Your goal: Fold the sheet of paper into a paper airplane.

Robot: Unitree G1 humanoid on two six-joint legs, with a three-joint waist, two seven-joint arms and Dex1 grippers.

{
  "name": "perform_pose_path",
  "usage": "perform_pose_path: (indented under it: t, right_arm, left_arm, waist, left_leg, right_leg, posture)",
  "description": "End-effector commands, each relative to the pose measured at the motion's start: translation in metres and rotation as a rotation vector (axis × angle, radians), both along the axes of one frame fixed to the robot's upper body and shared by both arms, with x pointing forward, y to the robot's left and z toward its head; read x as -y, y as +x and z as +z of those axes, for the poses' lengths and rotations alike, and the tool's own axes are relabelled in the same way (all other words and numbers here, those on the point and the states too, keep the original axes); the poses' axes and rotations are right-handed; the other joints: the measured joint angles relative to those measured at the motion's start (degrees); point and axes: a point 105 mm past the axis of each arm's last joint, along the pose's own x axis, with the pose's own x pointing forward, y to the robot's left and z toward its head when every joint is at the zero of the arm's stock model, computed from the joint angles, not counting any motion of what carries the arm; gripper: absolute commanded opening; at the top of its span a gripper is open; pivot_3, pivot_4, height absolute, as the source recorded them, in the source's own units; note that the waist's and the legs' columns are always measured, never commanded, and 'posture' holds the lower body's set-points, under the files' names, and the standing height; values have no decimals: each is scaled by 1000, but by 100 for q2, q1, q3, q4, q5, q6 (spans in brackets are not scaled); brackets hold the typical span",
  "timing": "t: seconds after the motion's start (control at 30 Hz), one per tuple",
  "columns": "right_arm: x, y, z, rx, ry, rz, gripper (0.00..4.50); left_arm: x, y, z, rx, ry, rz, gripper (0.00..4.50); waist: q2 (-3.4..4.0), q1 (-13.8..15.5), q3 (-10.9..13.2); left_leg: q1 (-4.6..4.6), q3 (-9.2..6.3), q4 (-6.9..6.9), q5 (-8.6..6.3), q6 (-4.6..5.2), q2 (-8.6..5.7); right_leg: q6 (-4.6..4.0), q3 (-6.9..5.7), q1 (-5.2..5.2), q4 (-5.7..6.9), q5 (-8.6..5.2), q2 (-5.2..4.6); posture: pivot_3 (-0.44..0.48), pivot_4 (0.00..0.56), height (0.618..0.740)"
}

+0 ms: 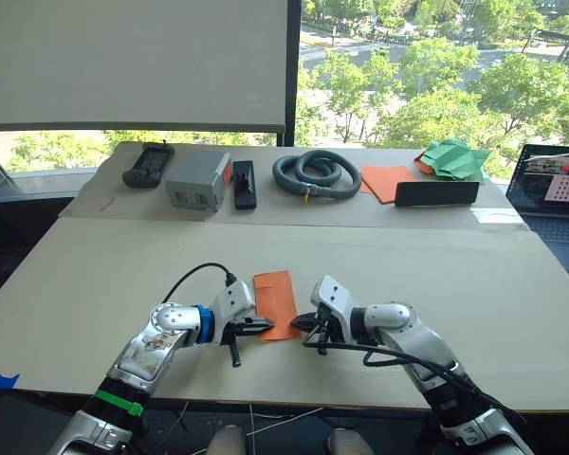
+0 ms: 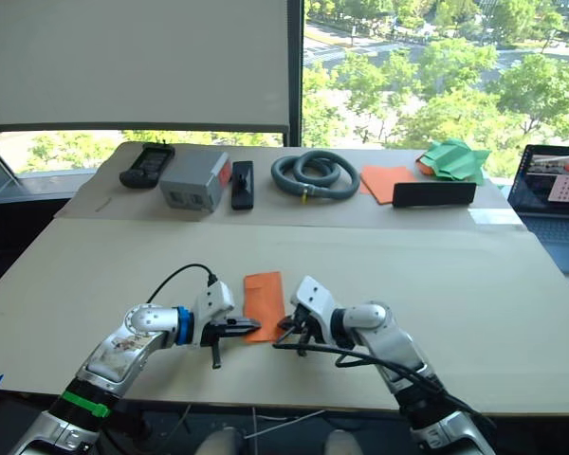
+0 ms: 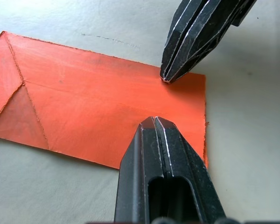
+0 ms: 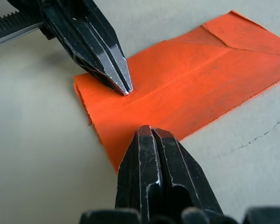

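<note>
Left gripper [image 1: 262,326] pressed together | right gripper [image 1: 302,323] likewise | tips on sheet of paper [image 1: 276,301]

Lab or office, worktable [image 1: 512,313], laptop [image 1: 550,204], treetop window [image 1: 436,66]

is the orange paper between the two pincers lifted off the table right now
No. The sheet of paper lies flat on the table, with the shut right pincer pressing its tip on it.

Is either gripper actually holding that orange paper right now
No. Both shut grippers, left and right, only press their tips on the near end of the paper.
</note>
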Motion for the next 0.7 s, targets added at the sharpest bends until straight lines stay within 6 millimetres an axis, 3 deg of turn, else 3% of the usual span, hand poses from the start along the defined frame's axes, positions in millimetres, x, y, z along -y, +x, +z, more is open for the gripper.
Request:
perform_pose_path:
  t: [0.03,0.2,0.7]
  right_arm:
    - [13,-33,-47,-225,-115,7,30]
    - [13,-41,-48,-238,-122,21,30]
    - [15,-36,-32,-197,-90,32,30]
  left_arm:
    - [-5,-5,-17,-58,51,7,0]
    - [-5,-5,-17,-57,52,3,0]
    - [-2,-4,-15,-55,46,-9,0]
  waist:
    - [1,0,0]
    - [-3,-3,-1]
    - [-9,15,4]
  left_leg:
    - [0,0,0,-1,0,0]
    - [-1,0,0,-5,0,0]
    - [-8,1,0,-15,0,0]
  right_leg:
    - [0,0,1,-4,0,0]
    - [0,-2,7,-23,0,-2]
    - [0,-5,9,-51,0,-5]
  posture:
    - [0,150,714]
    - [0,150,714]
    - [0,150,714]
